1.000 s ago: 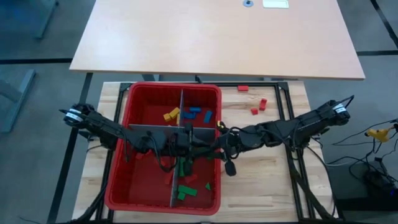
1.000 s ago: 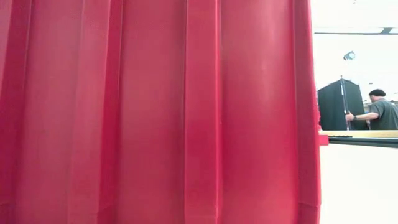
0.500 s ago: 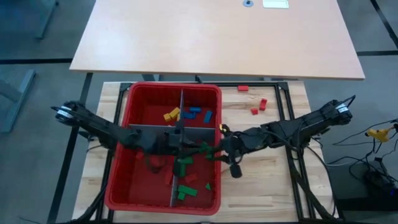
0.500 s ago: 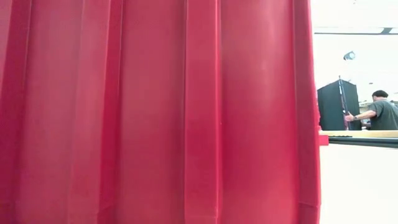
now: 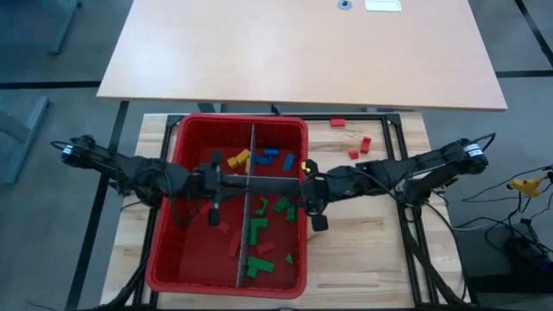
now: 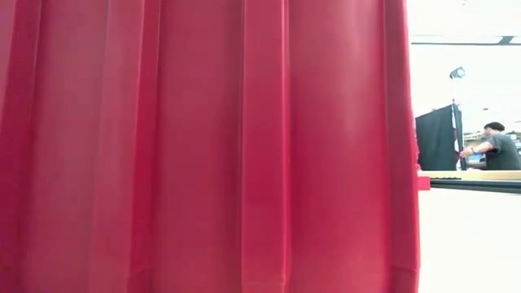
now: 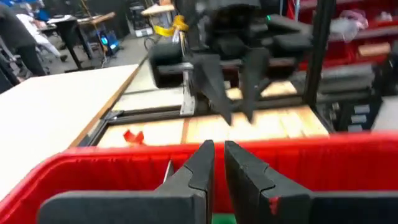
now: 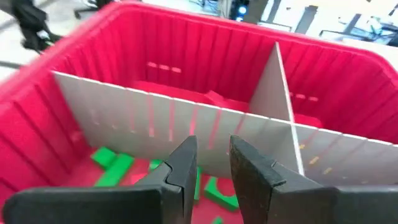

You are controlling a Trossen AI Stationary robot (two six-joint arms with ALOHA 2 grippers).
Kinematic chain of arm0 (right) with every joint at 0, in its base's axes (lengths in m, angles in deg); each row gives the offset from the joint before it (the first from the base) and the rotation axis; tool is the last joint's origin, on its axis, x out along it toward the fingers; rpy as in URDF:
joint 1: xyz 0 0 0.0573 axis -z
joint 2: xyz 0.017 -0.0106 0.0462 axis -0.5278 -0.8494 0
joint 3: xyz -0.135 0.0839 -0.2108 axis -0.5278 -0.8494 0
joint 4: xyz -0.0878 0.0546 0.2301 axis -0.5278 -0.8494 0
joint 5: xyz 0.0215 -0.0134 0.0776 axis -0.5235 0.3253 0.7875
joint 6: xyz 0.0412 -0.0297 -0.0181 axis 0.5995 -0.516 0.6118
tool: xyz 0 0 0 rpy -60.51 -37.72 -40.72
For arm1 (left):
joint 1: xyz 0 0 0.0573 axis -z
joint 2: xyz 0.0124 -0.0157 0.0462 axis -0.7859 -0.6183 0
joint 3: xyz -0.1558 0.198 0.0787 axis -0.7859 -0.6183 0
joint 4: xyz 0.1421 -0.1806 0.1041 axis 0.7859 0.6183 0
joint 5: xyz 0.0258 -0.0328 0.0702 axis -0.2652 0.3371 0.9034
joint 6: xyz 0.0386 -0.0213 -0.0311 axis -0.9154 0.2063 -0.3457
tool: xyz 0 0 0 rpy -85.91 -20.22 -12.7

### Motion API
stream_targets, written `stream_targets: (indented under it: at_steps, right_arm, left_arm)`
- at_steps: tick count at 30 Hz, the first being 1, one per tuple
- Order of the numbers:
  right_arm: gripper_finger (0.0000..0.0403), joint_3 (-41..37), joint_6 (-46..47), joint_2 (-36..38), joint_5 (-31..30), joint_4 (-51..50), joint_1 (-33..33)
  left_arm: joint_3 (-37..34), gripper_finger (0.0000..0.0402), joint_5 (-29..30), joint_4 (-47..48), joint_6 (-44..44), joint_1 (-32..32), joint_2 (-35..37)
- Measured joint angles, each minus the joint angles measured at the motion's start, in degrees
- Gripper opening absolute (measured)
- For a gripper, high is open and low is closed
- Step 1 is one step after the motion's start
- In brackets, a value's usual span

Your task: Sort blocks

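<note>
- High view: red bin [image 5: 173,207] sits on the table [image 5: 363,259], split by grey dividers [image 5: 252,186]. Blocks [image 5: 259,233] lie scattered inside: green and red in the near right compartment, yellow in the far left, blue in the far right; a few red strays [image 5: 359,149] on the table beyond the bin. Left gripper [image 5: 213,206] hangs over the near left compartment, right gripper [image 5: 311,207] at the bin's right wall. Cannot tell finger state from here.
- Low view: nothing but the bin's ribbed outer wall [image 6: 203,146]; a person [image 6: 496,150] far off in the room. No blocks, no grippers.
- Left wrist view: left gripper [image 7: 217,165] nearly closed, narrow gap, nothing held; right arm's gripper faces it across the bin.
- Right wrist view: right gripper [image 8: 214,163] slightly parted, empty, above green blocks [image 8: 112,163] by the divider.
- Judgement: blocks look light, rigid, smooth plastic; pinch across the short sides, one at a time. Only the wrist views show the fingers; only the high view shows colour grouping.
</note>
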Motion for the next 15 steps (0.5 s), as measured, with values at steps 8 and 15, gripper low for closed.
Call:
stream_targets:
  at_steps: [8,15]
  right_arm:
    - [0.0046,-0.41,-1.31,-0.62,0.79,-3.41,6.65]
    - [0.0021,-0.5,6.56,-0.62,9.35,-3.08,10.92]
  left_arm:
    - [0.0,0.0024,0.08,8.79,-6.44,-0.27,4.21]
    - [0.0,0.0024,0.06,9.16,-5.3,-3.17,5.3]
